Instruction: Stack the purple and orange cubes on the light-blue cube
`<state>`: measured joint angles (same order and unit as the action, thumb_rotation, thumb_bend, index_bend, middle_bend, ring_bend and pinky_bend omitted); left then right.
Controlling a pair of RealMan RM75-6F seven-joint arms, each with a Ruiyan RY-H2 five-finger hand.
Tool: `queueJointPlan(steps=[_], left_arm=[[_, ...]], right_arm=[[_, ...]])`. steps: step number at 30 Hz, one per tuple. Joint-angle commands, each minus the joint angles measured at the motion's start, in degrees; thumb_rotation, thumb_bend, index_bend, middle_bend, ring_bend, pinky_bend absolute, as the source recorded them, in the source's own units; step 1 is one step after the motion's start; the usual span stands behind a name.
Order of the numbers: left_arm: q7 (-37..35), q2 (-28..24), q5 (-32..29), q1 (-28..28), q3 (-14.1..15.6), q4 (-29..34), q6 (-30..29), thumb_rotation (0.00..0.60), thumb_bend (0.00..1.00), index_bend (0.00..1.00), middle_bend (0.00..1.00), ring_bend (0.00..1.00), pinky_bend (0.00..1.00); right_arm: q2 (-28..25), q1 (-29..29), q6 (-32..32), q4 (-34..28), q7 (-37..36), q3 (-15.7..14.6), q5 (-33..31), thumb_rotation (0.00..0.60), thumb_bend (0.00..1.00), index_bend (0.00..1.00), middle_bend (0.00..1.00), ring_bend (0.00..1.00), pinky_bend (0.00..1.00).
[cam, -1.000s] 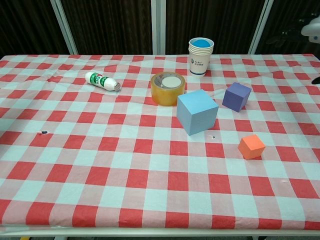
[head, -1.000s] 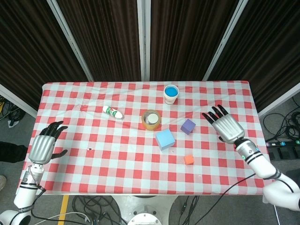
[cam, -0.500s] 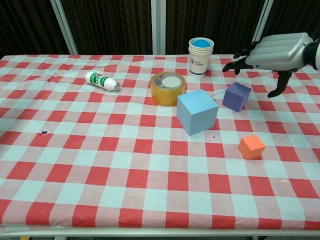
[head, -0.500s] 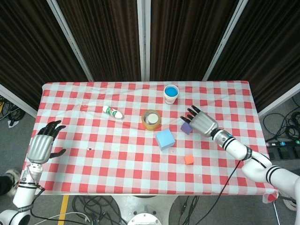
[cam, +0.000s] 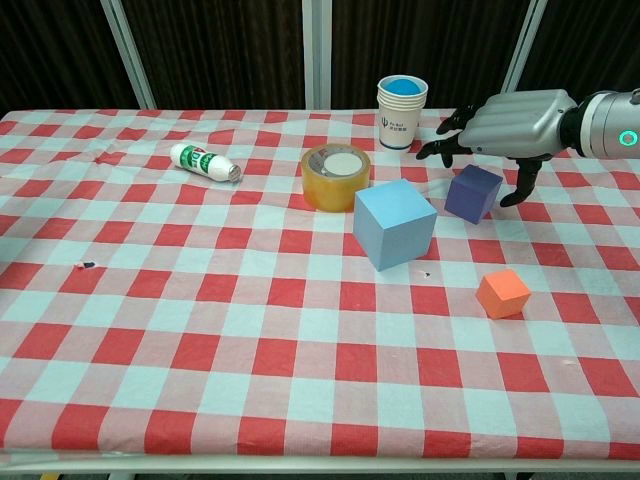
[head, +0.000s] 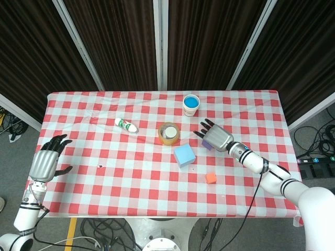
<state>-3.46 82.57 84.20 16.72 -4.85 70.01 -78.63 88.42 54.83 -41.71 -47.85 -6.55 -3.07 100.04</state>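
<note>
In the head view the right hand (head: 218, 138) covers most of the purple cube (head: 206, 144), and whether the fingers touch it cannot be told. The chest view leaves the left hand (head: 45, 163) out entirely and crops the right forearm at its right edge.

Head view looks steeply down over the whole table (head: 104, 172); chest view faces its top low and close.
</note>
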Motion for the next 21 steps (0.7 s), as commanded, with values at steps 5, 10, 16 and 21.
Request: queueJointPlan(steps=[5, 10, 16, 21], left_arm=[[-0.1, 0.1, -0.2, 0.0, 0.0, -0.3, 0.3, 0.600, 0.11, 0.28, 0.24, 0.16, 0.29], [-0.3, 0.2, -0.3, 0.0, 0.0, -0.6, 0.4, 0.600, 0.11, 0.28, 0.24, 0.16, 0.29], [-0.5, 0.2, -0.3, 0.0, 0.1, -0.5, 0.4, 0.600, 0.11, 0.28, 0.24, 0.16, 0.29], [-0.8, 0.1, -0.3, -0.1, 0.0, -0.5, 0.4, 0.600, 0.11, 0.28, 0.24, 0.16, 0.29]], right_arm=[[2.6, 0.3, -1.3, 4.0, -2.3, -1.9, 0.5, 0.600, 0.12, 0.01, 0.31, 0.00, 0.00], [4.2, 0.1, -2.9, 6.2, -3.1, -2.4, 0.4, 0.600, 0.13, 0.03, 0.36, 0.04, 0.00], [4.6, -0.4, -6.3, 7.1, -4.0, -2.2, 0.1, 0.600, 0.16, 0.09, 0.47, 0.14, 0.00], [2.1, -0.1, -7.9, 4.9, -3.1, -1.9, -0.1, 0.600, 0.16, 0.10, 0.51, 0.16, 0.00]])
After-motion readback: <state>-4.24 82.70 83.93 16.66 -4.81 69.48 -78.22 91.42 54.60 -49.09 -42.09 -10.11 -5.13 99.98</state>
